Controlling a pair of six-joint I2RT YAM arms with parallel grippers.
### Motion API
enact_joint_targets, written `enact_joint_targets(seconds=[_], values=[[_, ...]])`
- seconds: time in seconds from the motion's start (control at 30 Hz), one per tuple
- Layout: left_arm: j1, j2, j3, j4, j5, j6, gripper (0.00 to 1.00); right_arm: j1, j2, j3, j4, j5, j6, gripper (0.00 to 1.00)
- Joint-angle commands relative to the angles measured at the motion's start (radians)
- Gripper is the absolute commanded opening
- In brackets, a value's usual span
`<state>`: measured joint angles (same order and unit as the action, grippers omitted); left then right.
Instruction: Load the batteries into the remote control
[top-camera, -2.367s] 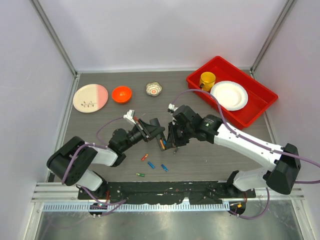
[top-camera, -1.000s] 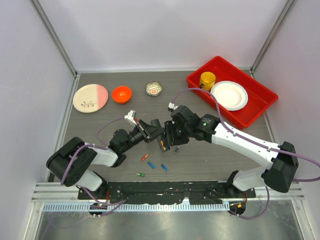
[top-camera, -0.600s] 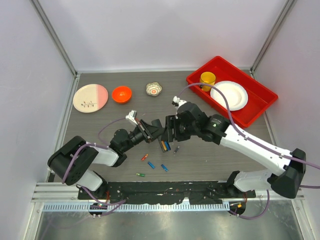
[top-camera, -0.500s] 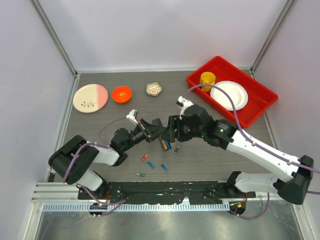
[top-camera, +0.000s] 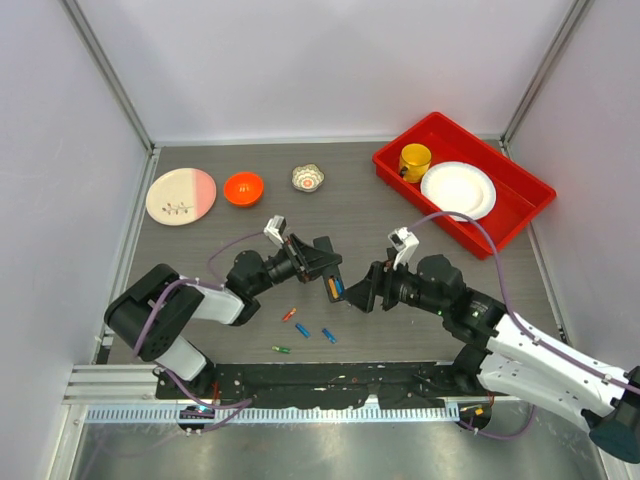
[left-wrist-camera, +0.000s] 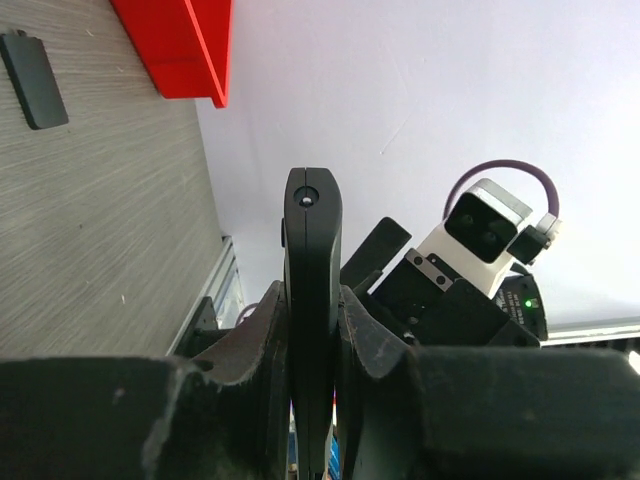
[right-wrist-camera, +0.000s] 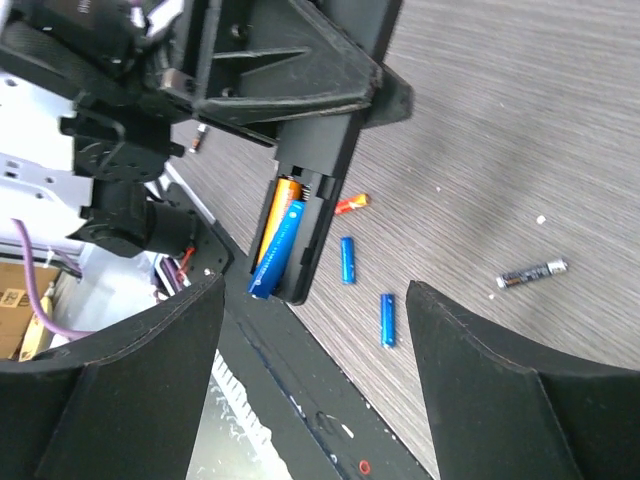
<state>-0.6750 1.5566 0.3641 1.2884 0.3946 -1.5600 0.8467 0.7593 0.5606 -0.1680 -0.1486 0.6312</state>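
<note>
My left gripper (top-camera: 312, 264) (left-wrist-camera: 312, 312) is shut on the remote control (top-camera: 326, 272) (left-wrist-camera: 312, 260) (right-wrist-camera: 322, 150) and holds it edge-on above the table. The remote's open recess holds an orange battery (right-wrist-camera: 277, 212) and a blue battery (top-camera: 335, 289) (right-wrist-camera: 281, 247). The blue one lies askew, with its lower end poking past the rim. My right gripper (top-camera: 368, 294) (right-wrist-camera: 315, 300) is open and empty, just right of the remote and apart from it. On the table below lie loose batteries: orange (top-camera: 289, 314) (right-wrist-camera: 350, 204), two blue (top-camera: 302, 330) (top-camera: 327, 335) (right-wrist-camera: 346, 260) (right-wrist-camera: 386, 320) and green (top-camera: 281, 349).
A dark grey cell (right-wrist-camera: 530, 273) lies to the right of the loose batteries. A small flat black piece (left-wrist-camera: 33, 78) lies near the red tray (top-camera: 520, 215), which holds a yellow cup (top-camera: 414, 160) and a white plate (top-camera: 458, 190). At the back left are an orange bowl (top-camera: 243, 187), a pink plate (top-camera: 180, 195) and a small cup (top-camera: 308, 178).
My right gripper has opened and drawn back to the right, away from the remote, leaving the blue battery in the recess. My left gripper still holds the remote and has shifted slightly right.
</note>
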Motion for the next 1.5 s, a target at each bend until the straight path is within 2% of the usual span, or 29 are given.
enact_joint_targets(seconds=[0.0,0.2,0.53,0.8,1.47], values=[[-0.003,0.01,0.055,0.258,0.052,-0.029,0.0,-0.008,-0.078,-0.07,0.254,-0.055,-0.002,0.78],[-0.005,0.016,0.075,0.258,0.075,-0.046,0.0,-0.011,-0.089,-0.128,0.374,-0.098,-0.005,0.74],[-0.003,0.0,0.078,0.258,0.092,-0.057,0.0,-0.012,-0.008,-0.114,0.409,-0.129,-0.034,0.64],[-0.003,-0.01,0.082,0.258,0.101,-0.058,0.0,-0.017,-0.023,-0.125,0.42,-0.158,-0.054,0.58],[-0.005,-0.016,0.081,0.258,0.102,-0.063,0.0,-0.017,-0.003,-0.131,0.403,-0.177,-0.067,0.57]])
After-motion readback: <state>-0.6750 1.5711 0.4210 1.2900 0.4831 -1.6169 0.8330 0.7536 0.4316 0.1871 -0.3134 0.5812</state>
